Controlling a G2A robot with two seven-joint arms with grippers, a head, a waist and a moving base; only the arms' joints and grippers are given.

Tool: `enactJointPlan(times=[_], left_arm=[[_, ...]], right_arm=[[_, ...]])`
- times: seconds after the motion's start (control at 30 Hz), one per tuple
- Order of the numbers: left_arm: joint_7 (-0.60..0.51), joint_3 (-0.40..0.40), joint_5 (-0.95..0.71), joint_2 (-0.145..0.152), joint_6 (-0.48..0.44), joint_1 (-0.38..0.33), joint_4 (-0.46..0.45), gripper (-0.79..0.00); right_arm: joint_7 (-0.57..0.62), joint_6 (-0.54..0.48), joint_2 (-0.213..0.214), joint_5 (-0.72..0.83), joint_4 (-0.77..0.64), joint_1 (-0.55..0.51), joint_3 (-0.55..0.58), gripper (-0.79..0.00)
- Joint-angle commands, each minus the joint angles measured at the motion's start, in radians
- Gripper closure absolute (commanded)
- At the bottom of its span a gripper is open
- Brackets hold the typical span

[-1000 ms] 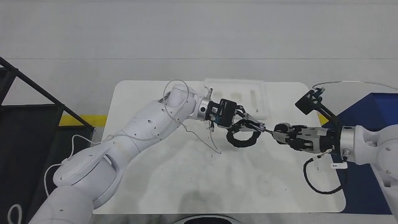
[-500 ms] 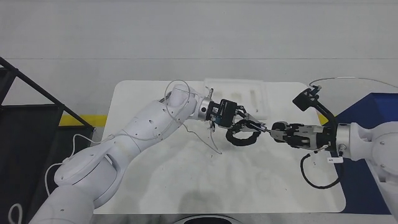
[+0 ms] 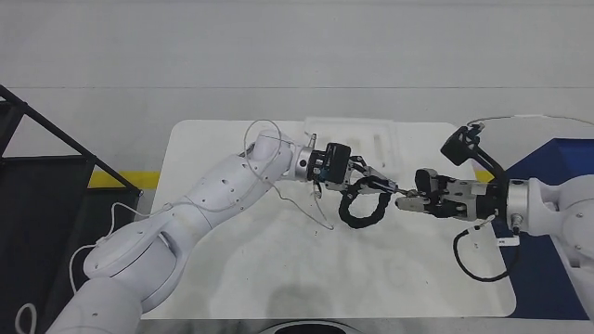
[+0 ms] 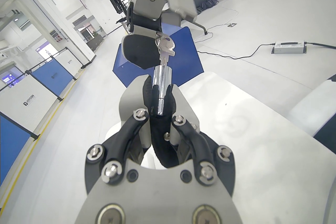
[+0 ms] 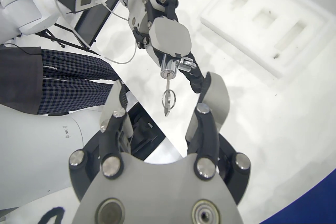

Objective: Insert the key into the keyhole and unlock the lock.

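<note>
top view: over the last second the right gripper [image 3: 408, 200] has gone from pinched around the small silver key [image 5: 168, 97] to spread wide, and it has drawn back slightly toward its own arm. the left gripper [image 3: 367, 178] has hardly moved. judged from that, the insertion step looks done: the key's blade sits in the keyhole of the chrome cylinder lock [image 5: 168, 68] and stays there unheld. what remains is the turn (the right gripper would have to close on the key head again, and the ring and spare key hanging from it could get in the way).

the left gripper is closed on the chrome cylinder, holding it above the white surface [image 3: 232, 241] with the keyhole facing the right gripper. the lock's black cable loop [image 3: 362, 211] trails from it.

the right wrist view gives what the top view cannot. it shows the keyhole face end-on and the key straight in it. there are clear gaps between the key head and the right gripper's open fingers, which lie either side of it and hold nothing.

the left wrist view shows the cylinder seated between the left gripper's own fingers, with the key standing out of its far end. there the key head overlaps the right gripper's dark pad, so contact cannot be judged from that side. a blue panel lies beyond the left gripper.
</note>
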Motion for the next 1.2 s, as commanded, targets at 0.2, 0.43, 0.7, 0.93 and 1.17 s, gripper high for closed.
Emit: enactJointPlan(times=[0.2, 0.43, 0.7, 0.93, 1.17], left_arm=[[-0.078, -0.039, -0.162, 0.028, -0.078, 0.028, -0.020, 0.000], [-0.135, -0.081, -0.250, 0.050, -0.135, 0.064, -0.023, 0.000], [-0.234, -0.118, -0.208, 0.064, -0.101, 0.082, -0.067, 0.000], [-0.340, -0.143, -0.242, 0.078, -0.209, 0.103, -0.117, 0.000], [-0.457, -0.116, -0.354, 0.099, -0.209, 0.089, -0.141, 0.000]], right_arm=[[0.008, -0.321, 0.009, -0.079, -0.020, -0.028, 0.018, -0.785], [-0.058, -0.359, 0.011, -0.085, -0.033, -0.050, 0.024, -0.785], [-0.058, -0.359, 0.011, -0.085, -0.033, -0.050, 0.024, -0.785], [-0.167, -0.467, 0.008, -0.281, -0.063, -0.034, 0.050, -0.785], [-0.331, -0.693, 0.003, -0.667, -0.067, -0.013, -0.018, -0.785]])
